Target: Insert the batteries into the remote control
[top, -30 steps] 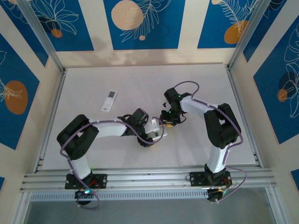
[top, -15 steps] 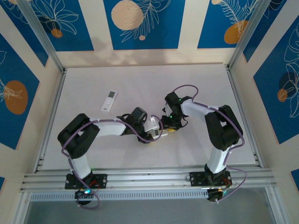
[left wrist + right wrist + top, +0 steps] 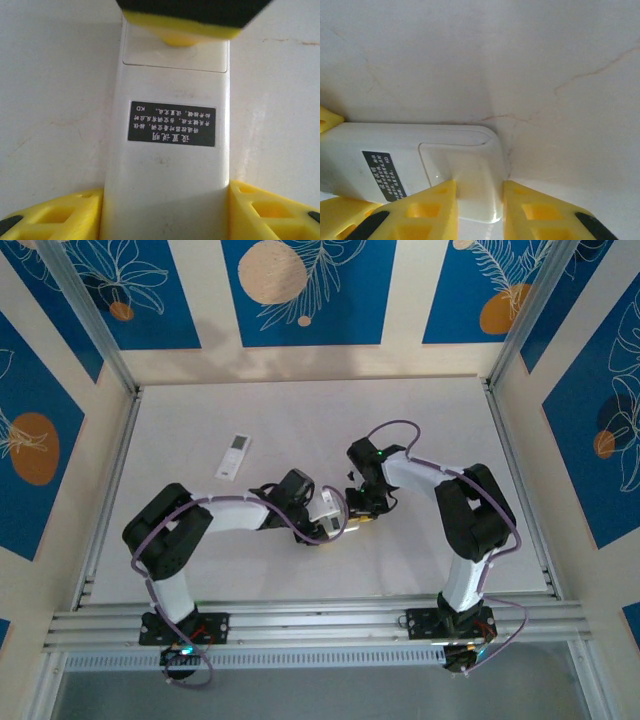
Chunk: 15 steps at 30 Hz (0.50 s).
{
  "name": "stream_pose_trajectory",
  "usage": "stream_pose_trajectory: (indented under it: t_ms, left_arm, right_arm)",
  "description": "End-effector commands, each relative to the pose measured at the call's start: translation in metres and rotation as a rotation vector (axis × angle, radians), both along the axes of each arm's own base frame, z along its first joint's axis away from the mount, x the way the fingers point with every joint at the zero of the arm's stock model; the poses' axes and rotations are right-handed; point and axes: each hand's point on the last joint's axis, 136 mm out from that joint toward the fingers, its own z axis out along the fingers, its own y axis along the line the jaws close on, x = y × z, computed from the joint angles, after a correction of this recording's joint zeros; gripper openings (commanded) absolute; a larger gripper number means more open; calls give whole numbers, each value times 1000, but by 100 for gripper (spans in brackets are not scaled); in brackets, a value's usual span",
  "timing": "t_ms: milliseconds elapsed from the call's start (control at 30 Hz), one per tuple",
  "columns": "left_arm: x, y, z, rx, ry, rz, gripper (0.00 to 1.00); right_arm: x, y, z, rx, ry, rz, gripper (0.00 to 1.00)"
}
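One grip on the remote [image 3: 166, 172], face-down mid-table: left gripper [image 3: 166, 212] clamps its body, right gripper [image 3: 479, 207] moves over the end with the cover [image 3: 464, 171]. It's still on; I judge all loading lies ahead.

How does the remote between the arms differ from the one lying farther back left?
The gripped remote lies back up, label and battery cover showing; the loose remote seems face up. The gripped remote sits in the left gripper, the right gripper at its cover end; the loose remote lies untouched. Both are slim and white.
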Motion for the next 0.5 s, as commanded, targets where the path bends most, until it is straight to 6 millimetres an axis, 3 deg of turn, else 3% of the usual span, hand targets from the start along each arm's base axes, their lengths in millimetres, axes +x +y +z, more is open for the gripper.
stream_pose_trajectory:
  t_ms: [0,67,133,233,333,400,467]
  left_arm:
    - [-28,24,-57,127,103,8,55]
    - [-28,24,-57,119,99,9,55]
    - [-28,23,-57,113,95,9,55]
    - [-26,20,-56,102,92,8,56]
    - [-25,18,-58,97,94,10,56]
    - [-25,17,-60,99,101,6,56]
    - [-25,16,-63,93,104,7,56]
  right_arm:
    - [0,-69,-13,-221,-9,-146,24]
    - [5,-81,-7,-216,-34,-181,24]
    - [9,-82,0,-169,-54,-184,25]
    - [13,-43,27,40,-118,-69,32]
    - [4,6,54,271,-158,56,44]
    - [-1,14,50,292,-134,68,50]
    - [-4,11,34,243,-98,57,51]
